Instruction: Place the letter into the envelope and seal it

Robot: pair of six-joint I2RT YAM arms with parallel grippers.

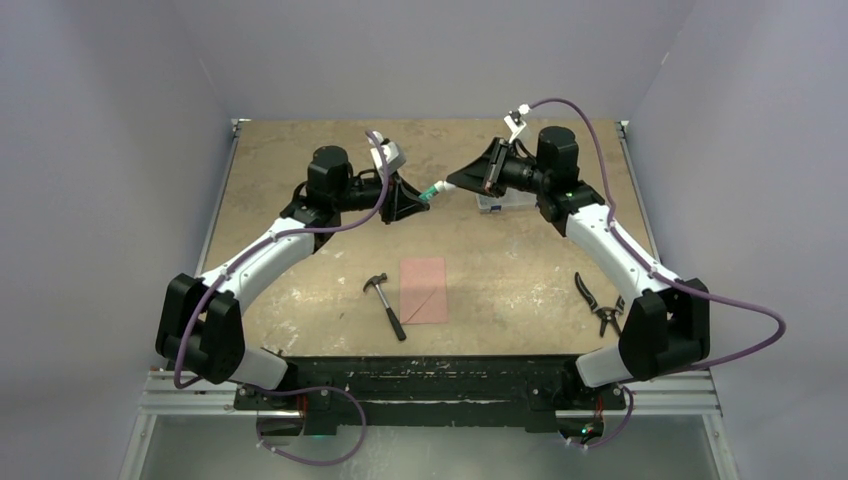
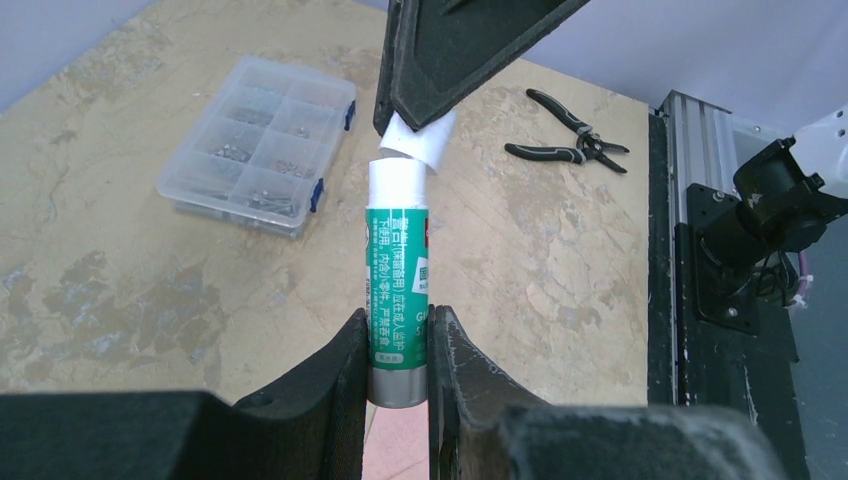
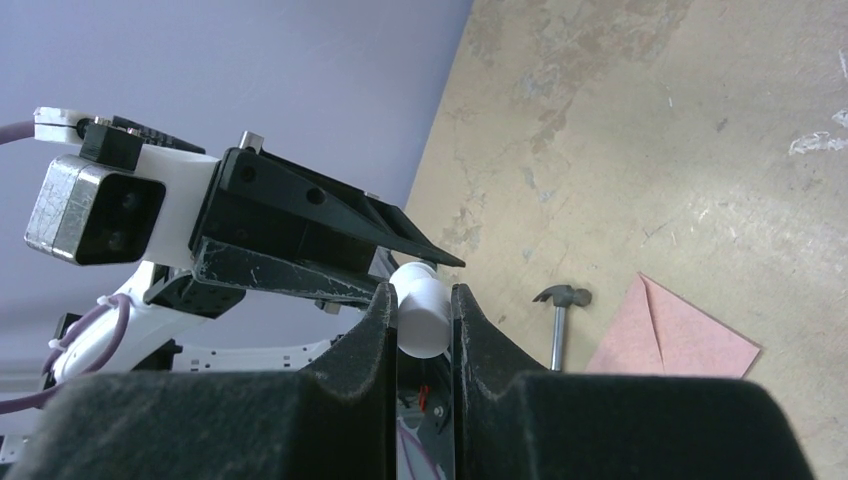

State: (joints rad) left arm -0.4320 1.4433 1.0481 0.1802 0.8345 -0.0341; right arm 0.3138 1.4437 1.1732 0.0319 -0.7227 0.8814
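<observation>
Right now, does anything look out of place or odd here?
Nothing spilled or damaged. The one odd sight is the glue stick held in mid-air between both arms: left jaws on its green body, right jaws on its white cap. A hammer lies beside the pink envelope.

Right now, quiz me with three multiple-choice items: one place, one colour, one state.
1. The hammer lies: A on the envelope; B left of the envelope; C right of it.
2. The glue stick has a label that is: A red; B yellow; C green.
3. The left gripper is: A shut on the glue stick; B open and empty; C holding the hammer.
B: the top view shows it beside the envelope's left edge. C: green shows in the left wrist view. A: its fingers clamp the tube.
</observation>
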